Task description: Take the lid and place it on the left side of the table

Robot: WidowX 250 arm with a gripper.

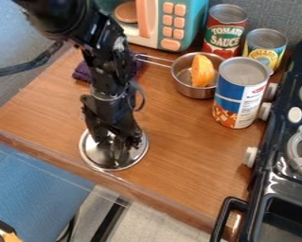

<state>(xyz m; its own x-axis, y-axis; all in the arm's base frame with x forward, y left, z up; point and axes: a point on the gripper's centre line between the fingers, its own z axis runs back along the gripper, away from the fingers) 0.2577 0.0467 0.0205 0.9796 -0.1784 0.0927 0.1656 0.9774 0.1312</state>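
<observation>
1. Where the stove (276, 158) meets the near right part of the desk (178, 165), a black handle (224, 217) juts out to the left.
2. Close to the desk's near edge, on the left, the lid (97, 157) lies flat, its shiny rim showing all round the end effector (120, 146).
3. The end effector hangs down over the lid's middle; I cannot tell whether it is wide, narrow or gripping the lid.
4. White knobs (249, 157) line the stove's left side.
5. On the far right part of the desk, just left of the stove, the blue can (242, 92) stands upright.
6. Just left of that can sits the pot (194, 90), with an orange wedge (202, 71) inside and its handle pointing left.
7. Partly behind the arm, on the far left, lies a purple cloth (82, 73).
8. Beyond the pot and the blue can, a red can (224, 30) and a yellow can (265, 46) stand side by side.
9. Left of the red can, at the far edge, is a teal microwave (192, 21) with peach buttons.
</observation>
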